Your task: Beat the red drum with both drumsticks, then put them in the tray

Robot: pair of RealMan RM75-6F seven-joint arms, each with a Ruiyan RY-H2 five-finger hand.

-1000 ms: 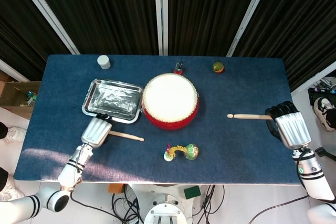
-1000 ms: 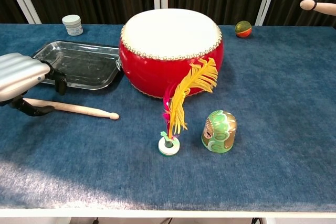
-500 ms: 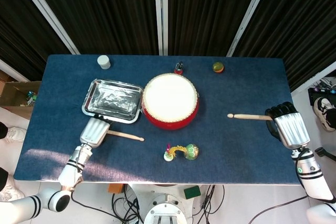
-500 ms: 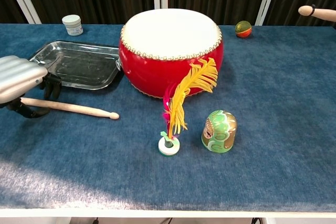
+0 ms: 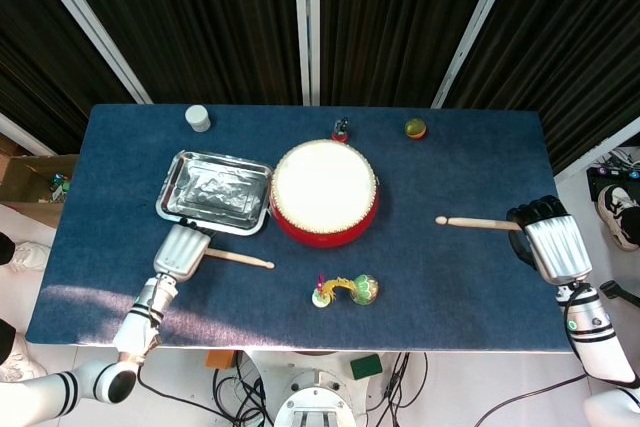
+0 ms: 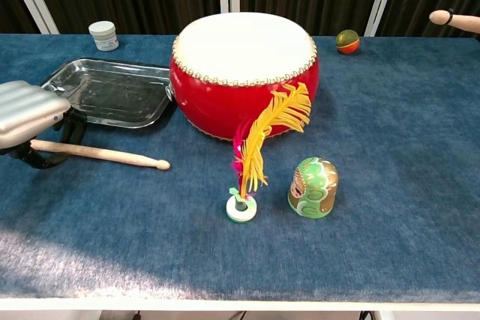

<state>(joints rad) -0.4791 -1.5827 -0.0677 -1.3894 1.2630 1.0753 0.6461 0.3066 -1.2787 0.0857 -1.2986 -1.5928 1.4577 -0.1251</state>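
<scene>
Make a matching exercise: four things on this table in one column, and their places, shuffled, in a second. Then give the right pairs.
Things:
1. tray
2. white jar
3. feather shuttlecock
4. small ball

Places:
A. far edge, on the robot's right
B. near side, in front of the red drum
C. far corner, on the robot's left
D. beside the drum, on the robot's left

Pairs: 1-D, 2-C, 3-B, 4-A

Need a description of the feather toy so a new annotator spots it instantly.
Start at the red drum in the middle of the blue table. Just in front of it, toward the robot, two small things stand side by side: the feather toy on the left and a green egg-shaped doll on the right. The toy is the one with tall yellow and pink plumes rising from a white-and-green disc base.
</scene>
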